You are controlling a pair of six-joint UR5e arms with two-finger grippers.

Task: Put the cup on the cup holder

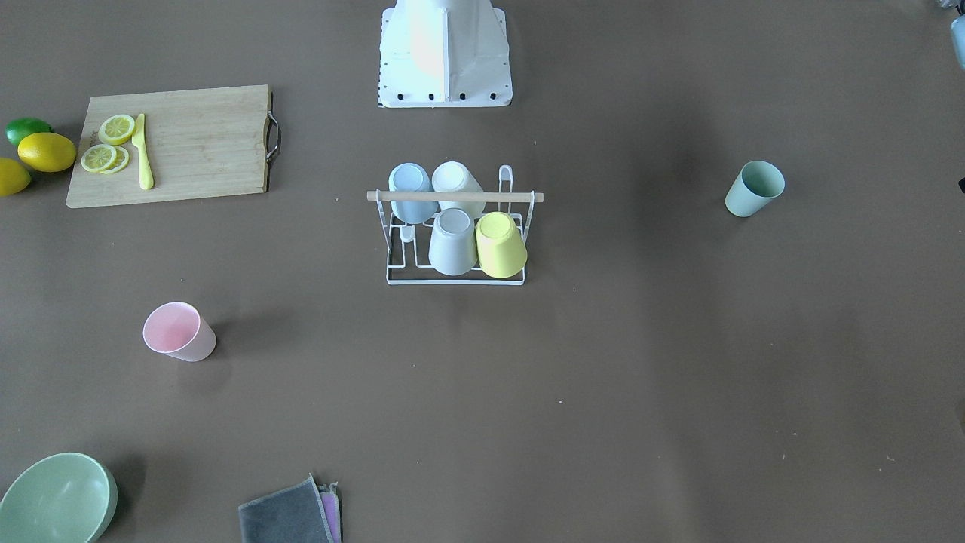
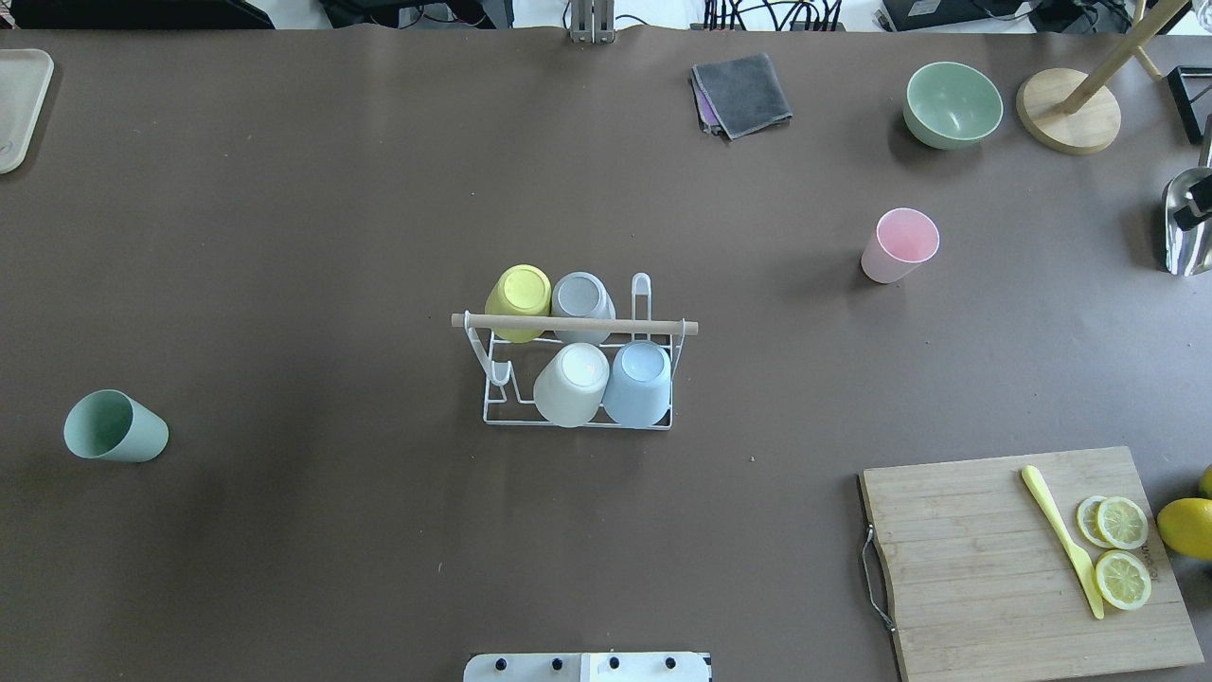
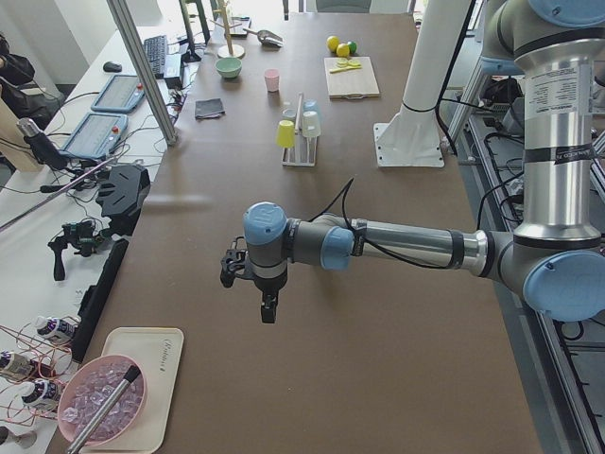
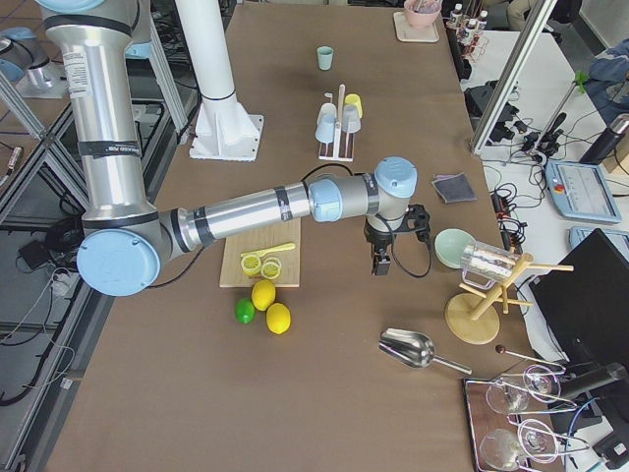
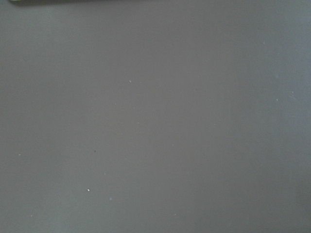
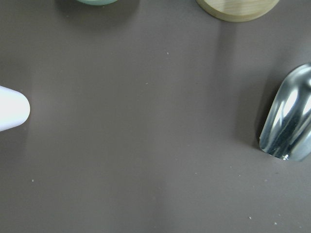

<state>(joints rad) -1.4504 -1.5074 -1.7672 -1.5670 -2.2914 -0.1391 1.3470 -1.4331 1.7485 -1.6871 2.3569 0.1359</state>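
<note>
The cup holder (image 2: 575, 325), a white wire rack with a wooden rod on top, stands mid-table with a yellow, a grey, a white and a blue cup upside down on its prongs. Two prongs are bare. A green cup (image 2: 115, 428) stands far out on my left side. A pink cup (image 2: 900, 246) stands on my right side. My left gripper (image 3: 268, 317) hangs over bare table and shows only in the exterior left view. My right gripper (image 4: 379, 267) shows only in the exterior right view, between the cutting board and the bowl. I cannot tell whether either is open or shut.
A cutting board (image 2: 1023, 559) with lemon slices and a yellow knife lies near right, with lemons (image 2: 1188, 526) beside it. A green bowl (image 2: 952, 104), folded cloths (image 2: 741, 93), a wooden stand base (image 2: 1068, 112) and a metal scoop (image 6: 287, 121) sit far right.
</note>
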